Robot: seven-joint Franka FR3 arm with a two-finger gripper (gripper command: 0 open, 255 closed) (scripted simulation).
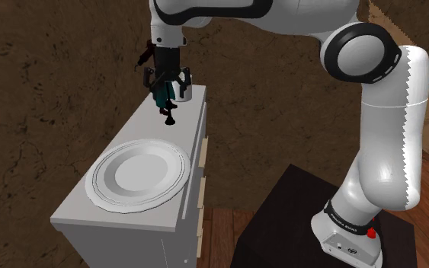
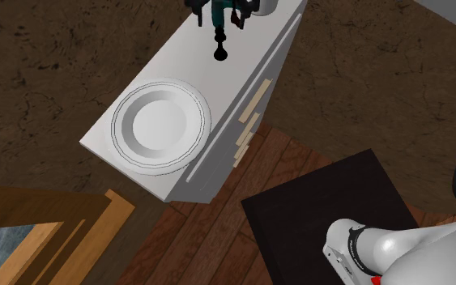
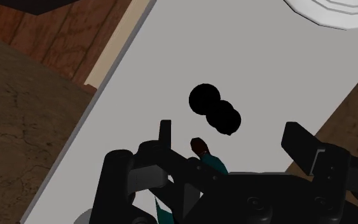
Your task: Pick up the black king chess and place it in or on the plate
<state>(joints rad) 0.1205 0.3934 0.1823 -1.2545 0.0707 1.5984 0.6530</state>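
Jaws: I found the gripper (image 3: 229, 127) fingers apart, clamped on nothing, spread to straddle | black king (image 1: 169, 114) upright on dresser top (image 1: 182, 133), just under fingertips, ungrasped | plate (image 1: 138, 177) well apart, awaiting | judged: pre-grasp.

The king (image 1: 171, 116) is black, the plate (image 1: 138, 177) white, the cabinet (image 1: 121, 218) grey, the floor (image 1: 37, 114) mottled brown.
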